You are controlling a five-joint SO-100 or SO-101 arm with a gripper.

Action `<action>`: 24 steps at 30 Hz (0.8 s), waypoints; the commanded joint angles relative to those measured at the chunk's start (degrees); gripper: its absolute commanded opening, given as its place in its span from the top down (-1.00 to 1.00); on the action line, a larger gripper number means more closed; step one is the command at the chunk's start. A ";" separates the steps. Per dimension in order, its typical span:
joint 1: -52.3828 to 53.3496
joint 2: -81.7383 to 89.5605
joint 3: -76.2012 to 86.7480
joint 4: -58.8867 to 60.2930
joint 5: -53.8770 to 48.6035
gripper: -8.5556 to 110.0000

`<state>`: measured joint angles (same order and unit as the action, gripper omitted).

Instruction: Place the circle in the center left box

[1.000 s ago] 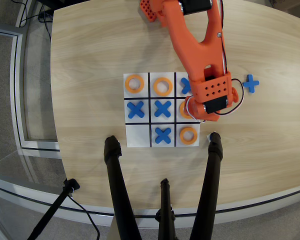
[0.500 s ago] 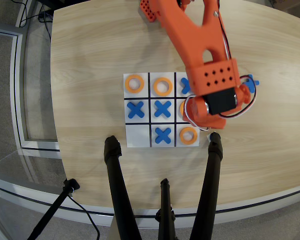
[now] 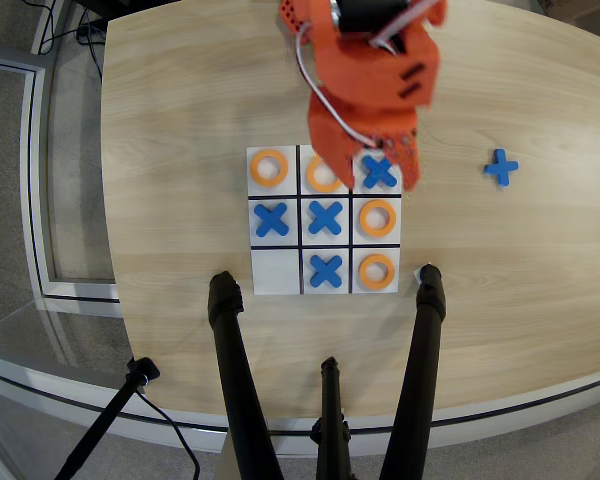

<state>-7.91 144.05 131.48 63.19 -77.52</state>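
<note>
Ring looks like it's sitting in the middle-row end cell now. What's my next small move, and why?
Probably just finish lifting the arm back toward its base. The circle lies flat inside the center right box, clear of the black lines, and nothing grips it. The gripper itself is just above the top right cross, so retract slowly.

Spare blue cross [image 3: 500,167] on wooden table [image 3: 180,100], well apart from board [image 3: 276,270].

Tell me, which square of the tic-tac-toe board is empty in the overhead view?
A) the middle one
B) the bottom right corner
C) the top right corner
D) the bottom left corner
D: the bottom left cell shows only bare white, while every other cell of the board holds an orange ring or a blue cross.
</note>
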 commanded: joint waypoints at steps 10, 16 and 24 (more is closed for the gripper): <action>2.72 36.65 32.78 -0.26 -6.94 0.48; 5.19 47.11 46.93 -0.09 -8.17 0.63; 7.65 48.25 52.03 6.59 -8.09 0.86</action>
<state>-2.02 192.13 180.26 67.32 -85.87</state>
